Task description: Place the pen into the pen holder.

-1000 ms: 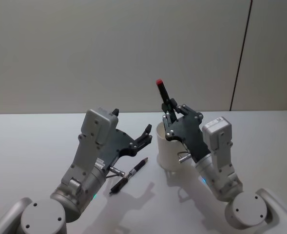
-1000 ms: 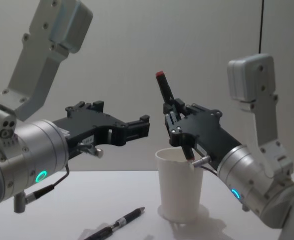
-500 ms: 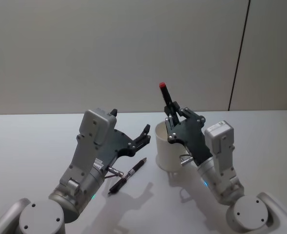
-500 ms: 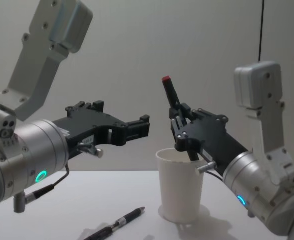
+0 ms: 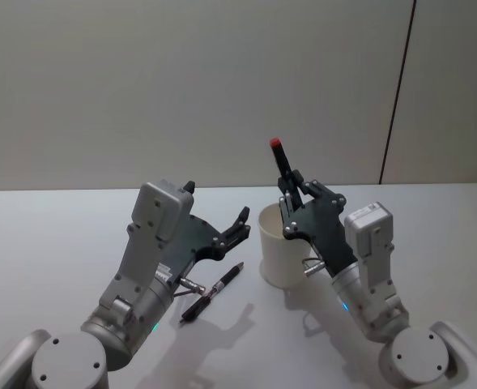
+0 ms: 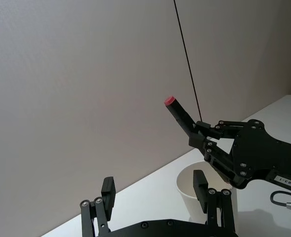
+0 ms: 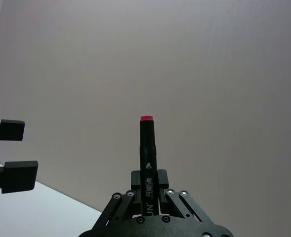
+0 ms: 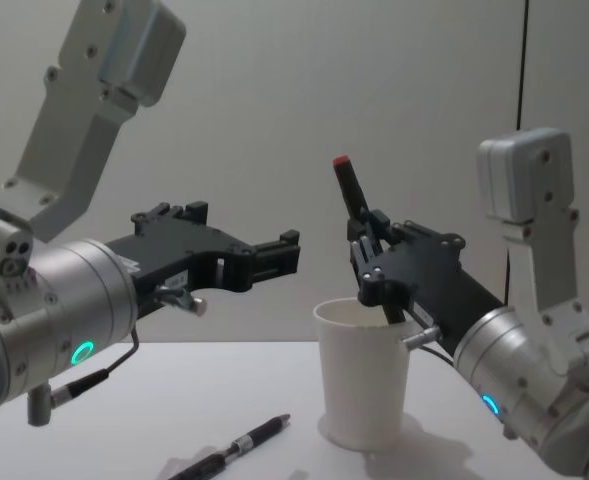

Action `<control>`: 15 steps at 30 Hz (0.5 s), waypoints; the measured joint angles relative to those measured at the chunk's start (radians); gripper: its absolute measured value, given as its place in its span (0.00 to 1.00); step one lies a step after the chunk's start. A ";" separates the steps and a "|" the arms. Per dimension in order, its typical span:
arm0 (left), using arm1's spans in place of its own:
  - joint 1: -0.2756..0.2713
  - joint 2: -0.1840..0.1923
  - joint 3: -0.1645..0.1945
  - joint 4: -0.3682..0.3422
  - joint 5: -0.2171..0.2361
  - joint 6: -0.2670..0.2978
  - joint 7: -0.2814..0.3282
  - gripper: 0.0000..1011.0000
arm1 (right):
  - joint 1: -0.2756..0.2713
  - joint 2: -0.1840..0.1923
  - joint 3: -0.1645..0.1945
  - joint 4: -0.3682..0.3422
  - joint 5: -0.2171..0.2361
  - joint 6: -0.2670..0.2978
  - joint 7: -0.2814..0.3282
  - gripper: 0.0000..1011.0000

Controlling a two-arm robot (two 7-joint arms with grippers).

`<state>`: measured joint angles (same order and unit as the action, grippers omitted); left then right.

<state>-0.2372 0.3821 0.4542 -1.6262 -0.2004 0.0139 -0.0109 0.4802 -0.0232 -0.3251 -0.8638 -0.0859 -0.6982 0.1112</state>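
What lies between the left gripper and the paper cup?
Nothing: in the head view bare table separates the left gripper from the paper cup; the black pen lies nearer the robot.

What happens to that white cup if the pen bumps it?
Likely tip or slide: the cup looks like thin paper, tall on a narrower base. Its wall would probably dent if squeezed. The right gripper holds the pen tilted over its rim, so a sideways knock seems possible; the left gripper hovers open nearby.

Black, red-tipped pen (image 5: 282,166) tilted near upright above white paper-cup pen holder (image 5: 272,255); holder upright, open-mouthed
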 joint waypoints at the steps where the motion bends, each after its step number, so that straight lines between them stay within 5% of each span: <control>1: 0.000 0.000 0.000 0.000 0.000 0.000 0.000 0.99 | 0.000 0.000 0.000 0.000 -0.001 0.000 0.000 0.18; 8: 0.000 0.000 0.000 0.000 0.000 0.000 0.000 0.99 | 0.001 0.000 0.003 0.003 -0.007 0.000 -0.001 0.28; 15: 0.000 0.000 0.000 0.000 0.000 0.000 0.000 0.99 | 0.002 -0.001 0.004 0.005 -0.015 0.001 -0.002 0.51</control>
<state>-0.2372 0.3821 0.4542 -1.6262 -0.2004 0.0139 -0.0109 0.4827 -0.0237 -0.3211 -0.8591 -0.1009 -0.6968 0.1088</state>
